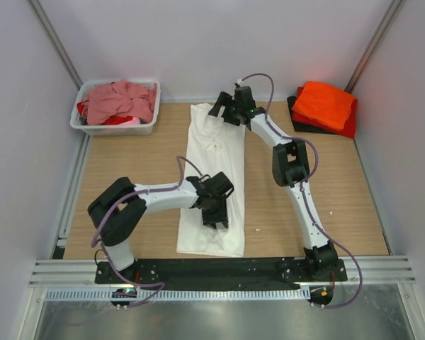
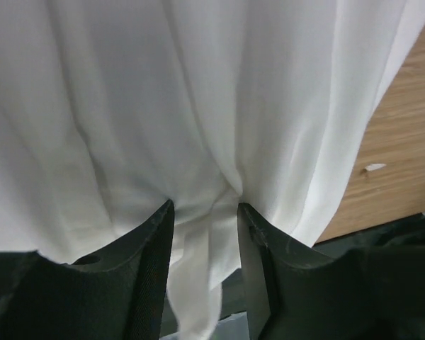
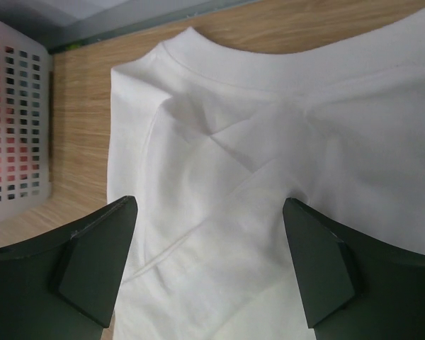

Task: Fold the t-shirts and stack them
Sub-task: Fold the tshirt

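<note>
Folding the white t-shirt [image 1: 212, 152], which lies as a long strip down the middle of the table [image 1: 304, 205], calls for a matched grip at both ends. Your left gripper [image 2: 204, 207], towards the near edge, has its jaws part open around a bunch of hem. Your right gripper [image 3: 209, 204] hangs over the collar by the far edge, jaws wide apart. Lower it, pinch both layers, then lift evenly so the strip won't twist.

Plain white t-shirt [image 1: 214, 180] on a light brown wood-grain table [image 1: 326, 184]; plain orange t-shirt [image 1: 327, 105] above a red t-shirt [image 1: 350, 126] and a black t-shirt [image 1: 295, 110]; dusty-pink t-shirt [image 1: 120, 99] in a translucent white tub [image 1: 113, 129] whose wall bears a grid of small square holes. Left gripper [image 2: 205, 207] and right gripper [image 3: 209, 202] matt black; arms [image 1: 163, 197] white and black, cables [image 1: 269, 81] mauve.
</note>
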`<action>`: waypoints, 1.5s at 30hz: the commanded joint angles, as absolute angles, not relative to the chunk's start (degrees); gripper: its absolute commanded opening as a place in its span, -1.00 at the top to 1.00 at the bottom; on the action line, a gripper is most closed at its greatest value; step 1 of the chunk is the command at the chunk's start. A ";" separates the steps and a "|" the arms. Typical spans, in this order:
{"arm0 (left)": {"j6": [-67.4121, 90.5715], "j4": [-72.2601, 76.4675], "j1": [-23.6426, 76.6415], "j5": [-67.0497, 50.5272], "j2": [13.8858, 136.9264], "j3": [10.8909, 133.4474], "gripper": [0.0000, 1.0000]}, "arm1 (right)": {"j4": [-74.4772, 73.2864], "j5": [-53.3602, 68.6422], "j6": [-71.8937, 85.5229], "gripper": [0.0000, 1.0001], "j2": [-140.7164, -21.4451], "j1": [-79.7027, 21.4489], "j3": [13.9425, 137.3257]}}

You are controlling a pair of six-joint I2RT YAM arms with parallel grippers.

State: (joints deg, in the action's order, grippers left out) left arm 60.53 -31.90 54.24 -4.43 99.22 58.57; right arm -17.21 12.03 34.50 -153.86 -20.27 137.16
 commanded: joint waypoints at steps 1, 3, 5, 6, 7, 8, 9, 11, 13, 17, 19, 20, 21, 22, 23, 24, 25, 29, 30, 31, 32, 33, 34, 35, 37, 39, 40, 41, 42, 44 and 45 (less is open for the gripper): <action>63.02 -28.12 56.60 -8.61 106.16 62.57 0.14 | -11.97 15.64 39.19 -0.83 -160.39 -19.86 137.46; 63.19 -28.56 56.60 -9.93 108.36 63.89 0.15 | -10.73 16.17 40.34 -0.85 -161.27 -19.86 139.55; 63.81 -28.65 56.60 -9.93 108.11 63.99 0.14 | -9.94 15.39 40.43 -0.86 -162.50 -19.86 141.23; 63.98 -29.17 56.60 -9.76 106.89 64.07 0.14 | -9.58 14.77 40.69 -0.86 -162.68 -19.86 142.63; 64.07 -29.96 56.60 -9.49 106.01 64.42 0.12 | -8.62 14.33 40.78 -0.86 -162.77 -19.86 143.08; 63.99 -31.10 56.69 -8.97 105.21 65.03 0.10 | -7.66 14.15 40.87 -0.88 -162.77 -19.69 143.26; 63.81 -34.16 56.86 -7.66 103.46 66.69 0.10 | -6.86 14.06 41.48 -0.89 -162.43 -19.60 143.26; 63.28 -37.95 57.65 -5.81 101.61 68.63 0.09 | -5.37 13.71 41.92 -0.89 -161.99 -19.69 142.91; 63.37 -43.84 58.62 -3.00 97.24 70.40 0.09 | -4.75 12.92 42.19 -0.89 -160.93 -19.60 141.95; 66.78 -49.91 63.35 2.98 86.88 69.96 0.07 | -4.22 12.92 39.91 -0.93 -157.16 -19.51 140.80; 67.85 -52.81 64.51 6.05 83.43 70.14 0.06 | -4.65 13.53 39.29 -0.96 -154.17 -19.42 140.45; 68.29 -53.52 65.29 7.11 80.80 70.05 0.06 | -4.57 13.88 39.29 -0.98 -152.94 -19.25 140.01; 68.64 -53.87 65.56 7.99 79.47 68.92 0.06 | -4.66 14.23 39.37 -0.98 -151.71 -19.16 138.62; 68.90 -53.62 65.65 9.22 78.41 67.95 0.06 | -5.01 14.76 38.94 -0.99 -149.09 -19.07 137.73; 69.17 -53.18 65.65 9.23 77.62 66.72 0.06 | -5.44 14.94 38.59 -0.99 -147.58 -18.90 136.59; 69.34 -51.69 65.74 9.23 76.39 64.19 0.09 | -6.15 15.12 38.15 -0.99 -146.26 -18.90 133.97; 69.00 -50.46 65.83 8.97 76.03 63.03 0.14 | -6.85 15.20 37.62 -0.99 -144.51 -18.72 132.47; 66.45 -43.44 67.06 10.81 75.93 59.07 0.20 | -12.29 14.95 33.41 -1.00 -132.76 -17.93 122.72; 65.92 -42.29 67.15 11.85 76.72 58.11 0.20 | -13.00 13.90 32.62 -0.99 -130.45 -17.84 117.65; 64.44 -40.97 67.15 12.13 77.34 57.83 0.20 | -13.44 12.93 31.74 -0.99 -128.17 -17.84 114.73; 63.81 -39.74 67.06 12.48 78.13 57.66 0.20 | -14.58 11.96 30.60 -0.99 -125.45 -17.84 112.00; 63.37 -37.64 67.15 12.48 79.18 58.00 0.21 | -15.37 9.43 28.67 -0.99 -120.72 -17.84 106.75; 62.76 -36.66 67.15 12.05 81.36 58.27 0.21 | -16.60 8.53 27.78 -0.99 -117.80 -17.75 103.92; 61.71 -34.91 67.15 11.78 82.87 58.71 0.22 | -17.22 7.39 27.16 -1.00 -115.16 -17.75 100.93; 61.26 -33.93 67.15 10.90 85.42 60.20 0.24 | -16.01 5.80 27.16 -0.99 -106.99 -17.75 90.65; 60.91 -33.14 67.15 10.11 89.46 61.78 0.25 | -14.60 6.06 28.29 -1.00 -99.11 -17.84 79.96; 60.73 -32.79 67.06 9.67 91.91 62.14 0.25 | -13.20 6.33 28.74 -0.99 -96.96 -17.84 76.50; 60.65 -32.09 67.15 9.15 92.80 62.75 0.25 | -12.14 6.59 29.09 -0.99 -94.59 -17.84 70.37; 60.64 -32.08 67.06 8.88 93.94 63.01 0.27 | -11.26 6.68 29.61 -0.99 -92.57 -17.75 67.79; 60.91 -31.99 67.15 8.09 96.05 63.37 0.29 | -10.29 6.68 30.93 -1.00 -87.55 -17.84 61.56; 61.08 -31.82 67.24 8.00 96.50 63.37 0.31 | -9.76 6.77 31.20 -1.00 -86.15 -17.84 59.87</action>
